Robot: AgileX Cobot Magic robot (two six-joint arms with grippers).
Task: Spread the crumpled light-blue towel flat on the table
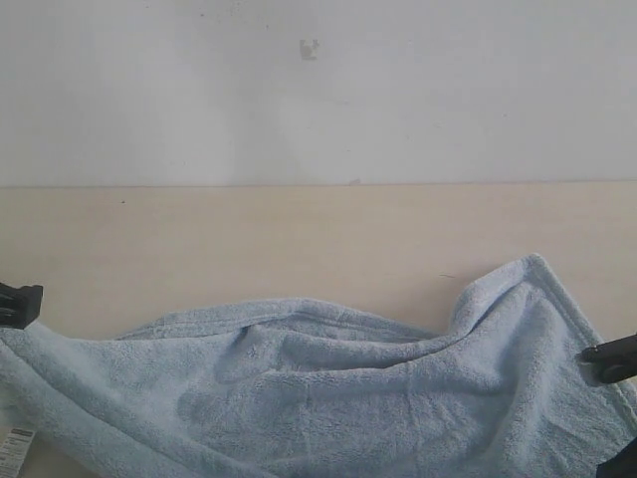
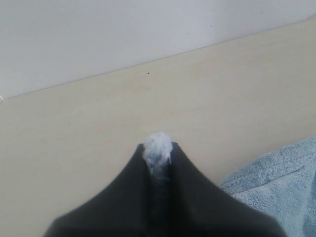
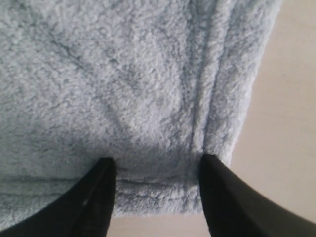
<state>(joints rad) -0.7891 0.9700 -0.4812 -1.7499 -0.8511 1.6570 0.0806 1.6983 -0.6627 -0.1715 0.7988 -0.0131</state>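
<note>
The pale light-blue towel (image 1: pixel 328 398) lies rumpled across the near part of the cream table (image 1: pixel 299 239), with one corner raised at the right and a small white tag (image 1: pixel 15 450) at its near left corner. My left gripper (image 1: pixel 20 304) is at the towel's left end. In the left wrist view this gripper (image 2: pixel 158 150) is shut on a tuft of towel, and more towel (image 2: pixel 276 182) trails beside it. My right gripper (image 1: pixel 609 357) is at the towel's right edge. It stands open (image 3: pixel 156 163), its fingers (image 3: pixel 101 187) straddling the hemmed edge of the towel (image 3: pixel 123 84).
A plain white wall (image 1: pixel 318 90) rises behind the table's far edge. Bare tabletop stretches between the towel and the wall. The towel runs past the bottom of the exterior view.
</note>
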